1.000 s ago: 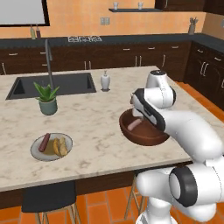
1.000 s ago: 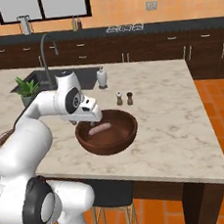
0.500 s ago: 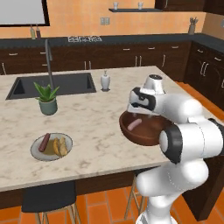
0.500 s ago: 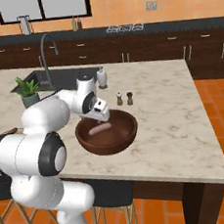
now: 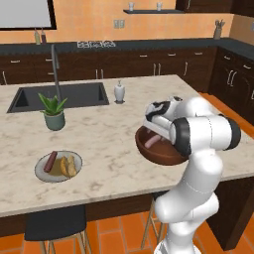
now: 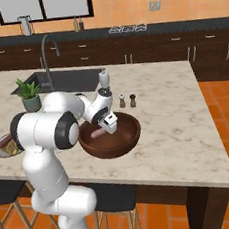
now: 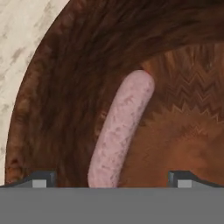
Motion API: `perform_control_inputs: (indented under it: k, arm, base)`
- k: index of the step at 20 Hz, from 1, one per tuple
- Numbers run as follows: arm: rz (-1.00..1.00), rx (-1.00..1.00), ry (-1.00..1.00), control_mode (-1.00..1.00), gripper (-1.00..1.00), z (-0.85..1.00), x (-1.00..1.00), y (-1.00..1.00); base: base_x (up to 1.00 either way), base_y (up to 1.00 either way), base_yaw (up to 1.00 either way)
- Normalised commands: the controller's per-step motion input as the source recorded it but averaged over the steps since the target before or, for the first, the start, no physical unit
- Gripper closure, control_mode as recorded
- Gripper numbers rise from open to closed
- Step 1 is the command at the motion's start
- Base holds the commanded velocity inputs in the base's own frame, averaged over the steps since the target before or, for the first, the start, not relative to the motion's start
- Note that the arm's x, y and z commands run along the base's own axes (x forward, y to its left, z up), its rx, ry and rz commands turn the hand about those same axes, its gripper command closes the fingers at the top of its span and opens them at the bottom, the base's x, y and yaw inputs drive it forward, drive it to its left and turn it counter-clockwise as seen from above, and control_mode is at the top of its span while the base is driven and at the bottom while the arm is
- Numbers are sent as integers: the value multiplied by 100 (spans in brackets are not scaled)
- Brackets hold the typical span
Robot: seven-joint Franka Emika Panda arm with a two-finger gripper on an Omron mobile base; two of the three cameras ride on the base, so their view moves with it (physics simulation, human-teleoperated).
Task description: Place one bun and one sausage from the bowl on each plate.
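The white arm's two-finger gripper [image 6: 109, 125] reaches down into the large round bowl of dark reddish-brown wood [image 6: 127, 141], which sits near the front edge of the pale marble island counter [image 6: 176, 109]. Its jaws stand wide apart and hold nothing. In the hand view the two dark fingertips [image 7: 42, 178] sit at either side of the frame, and a pale pink sausage [image 7: 120, 131] lies between them on the sloping inner wall of the bowl [image 7: 65, 65], one end pointing toward the bowl's middle. The same sausage [image 5: 151, 142] shows in the left base view, lying inside the bowl [image 5: 158, 156] just under the gripper [image 5: 156, 130].

Well to the left on the counter [image 5: 109, 144], a round grey plate [image 5: 42, 173] carries a dark brown sausage [image 5: 50, 161] beside a tan bun [image 5: 68, 165]. Farther back stand a small green plant in a grey-green pot [image 5: 53, 113] and a white soap dispenser [image 5: 119, 92], next to the dark sink [image 5: 34, 96] with its curved faucet [image 5: 55, 69]. Two small shakers [image 6: 127, 100] stand on the counter just beyond the bowl.
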Motion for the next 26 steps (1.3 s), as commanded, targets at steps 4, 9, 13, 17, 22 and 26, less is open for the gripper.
perform_control_inputs:
  k: [4,9,13,17,22,26]
  arm:
    - [-11,13,-4,-100,-100,-32,25,-2]
    - [-2,4,0,-100,-100,-31,1,-1]
    - [-1,1,0,-100,-100,-25,11,3]
    - [-1,0,0,-100,-100,-16,21,15]
    - [-1,0,0,-100,-100,-31,15,21]
    - [-3,0,0,-100,100,-54,1,22]
  base:
    - [0,0,0]
    - [0,0,0]
    - [0,0,0]
    - [0,0,0]
    - [0,0,0]
    - [0,0,0]
